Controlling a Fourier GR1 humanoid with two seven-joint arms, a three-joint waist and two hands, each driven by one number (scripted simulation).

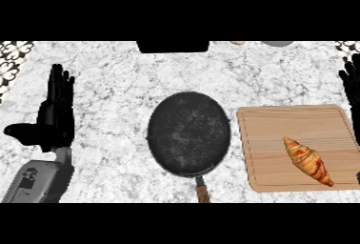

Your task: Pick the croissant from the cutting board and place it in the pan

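A golden-brown croissant (308, 160) lies on the wooden cutting board (281, 128), toward its near right part. To the left of the board sits a black pan (188, 133) with nothing in it, its wooden handle pointing at me. My left hand (56, 112) stands open at the left of the counter, fingers straight and pointing away, well clear of the pan. Only the straight fingers of my right hand (351, 88) show at the right edge, above the far right corner of the board, open and holding nothing.
A dark object (173, 46) sits at the far edge of the marble counter, with a small pale thing and a larger grey round one to its right, cut off by the view. Patterned tiles show at both far corners.
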